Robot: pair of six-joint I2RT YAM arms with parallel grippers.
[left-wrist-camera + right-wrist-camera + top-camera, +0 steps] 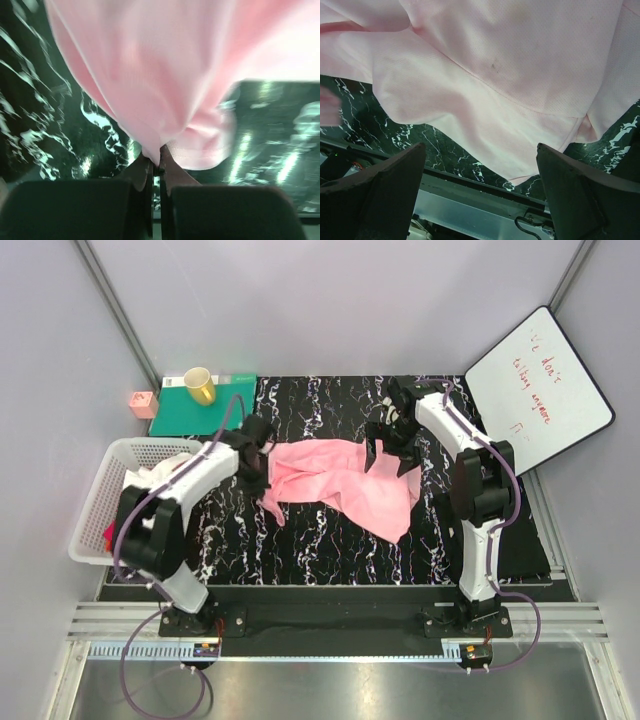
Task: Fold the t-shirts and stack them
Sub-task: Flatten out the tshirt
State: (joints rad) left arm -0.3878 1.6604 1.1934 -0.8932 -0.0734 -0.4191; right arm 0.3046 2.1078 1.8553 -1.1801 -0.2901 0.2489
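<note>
A light pink t-shirt [340, 485] lies crumpled on the black marbled table [300, 550]. My left gripper [262, 468] is at its left edge, shut on a pinch of the pink cloth [165, 75], which rises from the closed fingertips [167, 167]. My right gripper [390, 455] hovers over the shirt's right part with its jaws wide open; the pink shirt [510, 75] lies below them, nothing held. A white t-shirt [150, 480] and a magenta-red one [107, 536] lie in the basket at left.
A white mesh basket [95, 505] stands at the table's left edge. Behind it are a green mat [185, 410] with a yellow cup [200, 386] and a small pink box [143, 403]. A whiteboard [540, 385] leans at the back right.
</note>
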